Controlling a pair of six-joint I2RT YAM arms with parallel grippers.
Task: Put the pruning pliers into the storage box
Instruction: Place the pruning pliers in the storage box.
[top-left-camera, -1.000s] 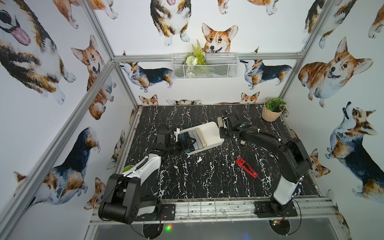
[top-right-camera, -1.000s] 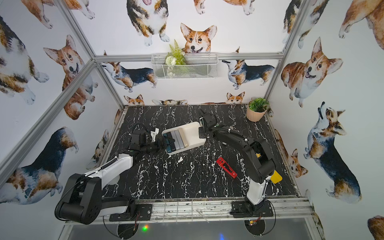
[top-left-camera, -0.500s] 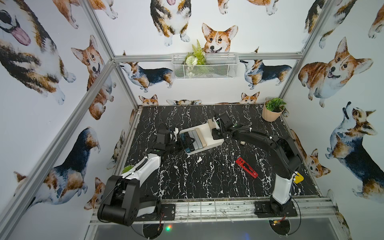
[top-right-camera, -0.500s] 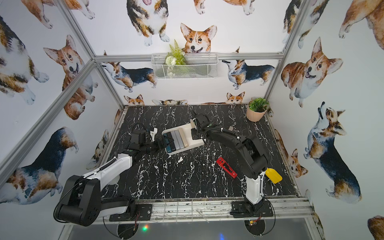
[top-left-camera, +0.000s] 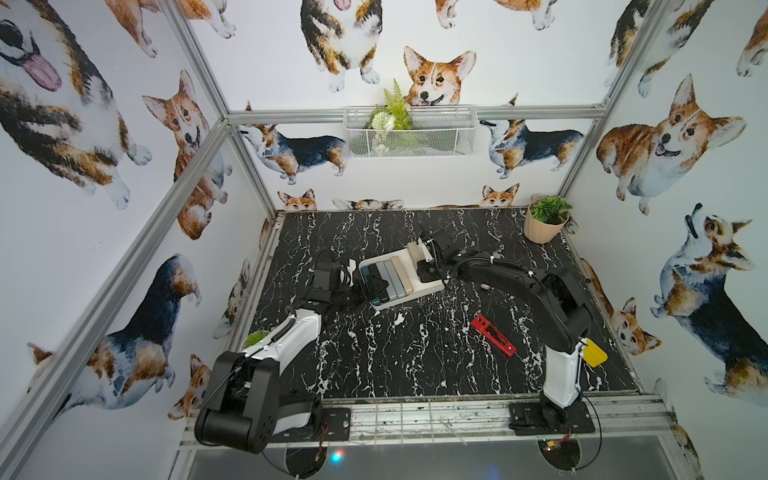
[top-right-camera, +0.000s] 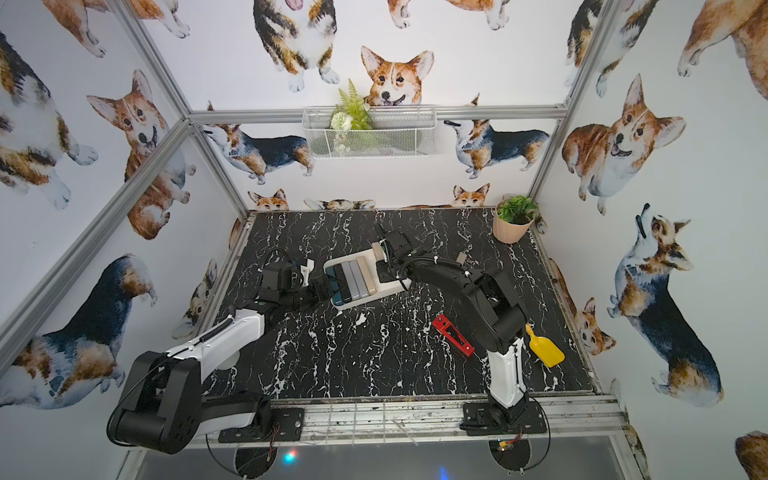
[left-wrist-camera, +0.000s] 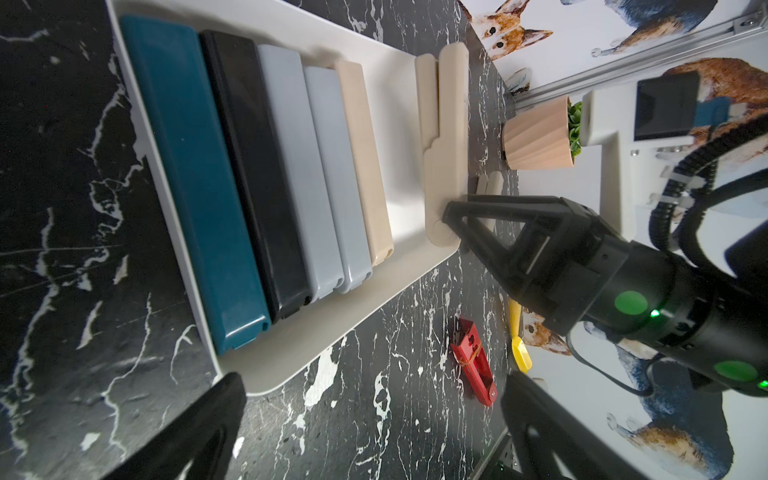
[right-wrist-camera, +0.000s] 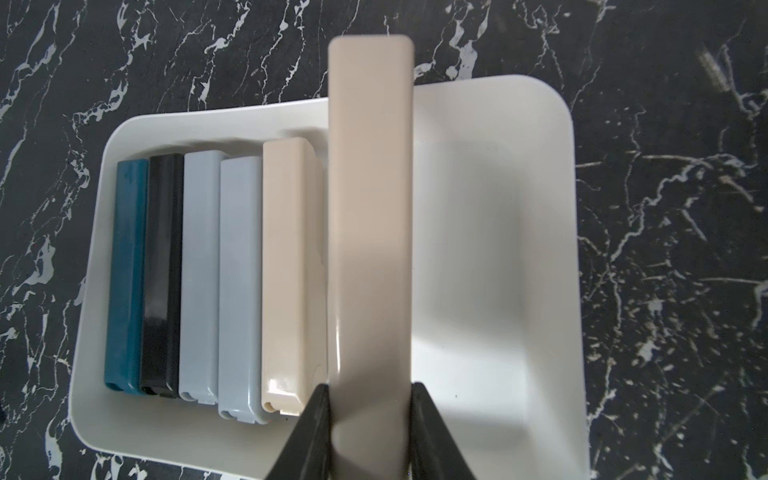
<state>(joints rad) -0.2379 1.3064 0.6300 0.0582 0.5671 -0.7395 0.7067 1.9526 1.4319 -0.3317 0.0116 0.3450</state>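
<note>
Progress: counted five bars laid flat side by side in the tray: teal bar, black bar, two grey bars, beige bar; judged a little past halfway.
In hand: second beige bar, pinched at its 6 o'clock end by the right gripper, jaws narrow on it; hung above the tray's bare 3 o'clock half, parallel to the row, just beside the beige bar; not yet set down.
Left to do: red bar, flat on the table at 4 o'clock from the tray, well apart; made out no further bar for certain.
Left gripper: jaws wide, holding nothing; hovered by the tray's 8 o'clock corner, near the teal bar.
Edges: low rim all round; held bar's far tip possibly past the 12 o'clock rim, so called for care in lowering.
Room: judged the bare floor wide enough for several more bars; open table toward the red bar; shovel at 4 o'clock, pot at 2 o'clock, both well away.
</note>
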